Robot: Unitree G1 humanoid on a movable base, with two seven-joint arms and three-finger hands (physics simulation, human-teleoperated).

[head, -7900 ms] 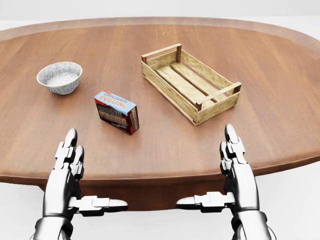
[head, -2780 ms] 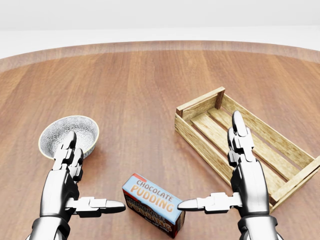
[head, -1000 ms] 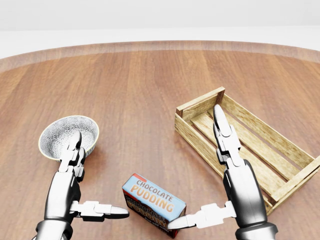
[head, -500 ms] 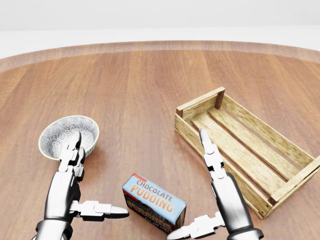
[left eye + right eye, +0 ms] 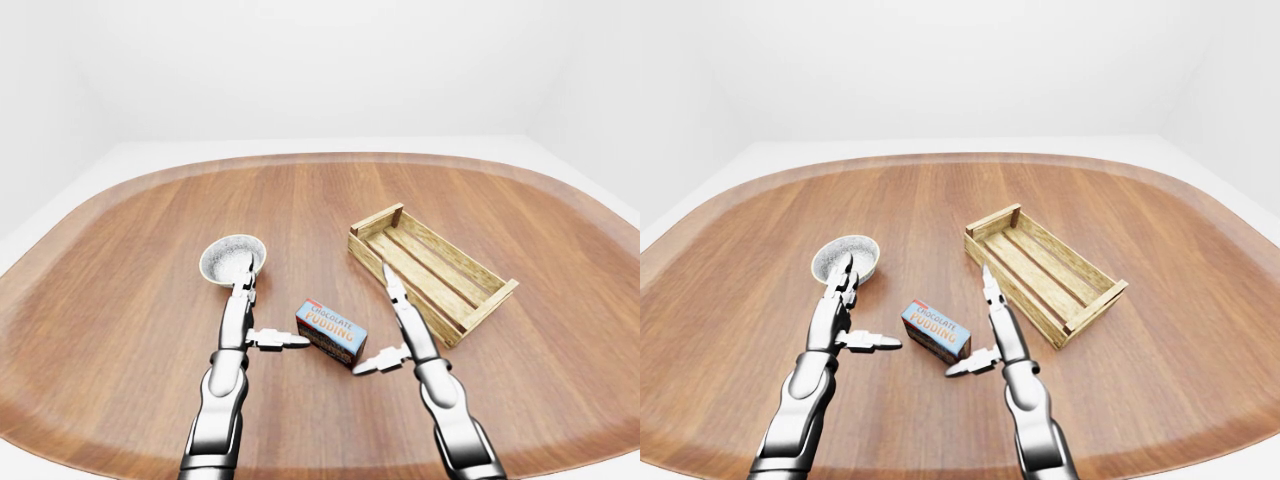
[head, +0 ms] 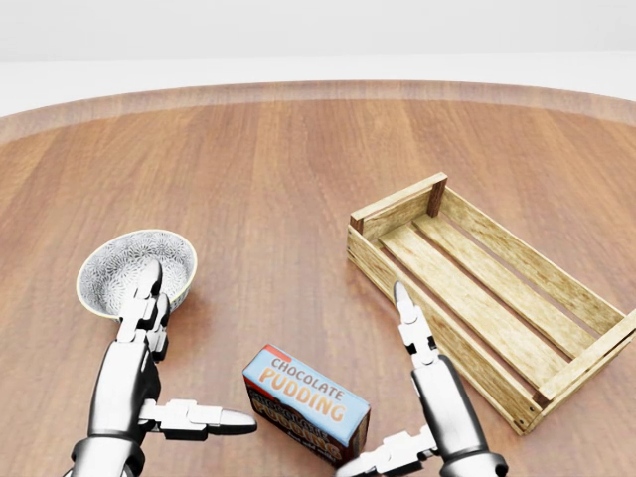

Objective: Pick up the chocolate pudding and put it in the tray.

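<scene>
I am reaching for the chocolate pudding (image 6: 306, 405), lying on the table (image 6: 298, 179) just left of the tray (image 6: 477, 283). My right hand (image 6: 417, 397) is hanging beside the box with fingers spread apart, my left hand (image 6: 159, 373) likewise spread. Next I judge I need to close around the box.

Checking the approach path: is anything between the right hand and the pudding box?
No. In the head view, only bare table separates the right hand from the chocolate pudding.
</scene>
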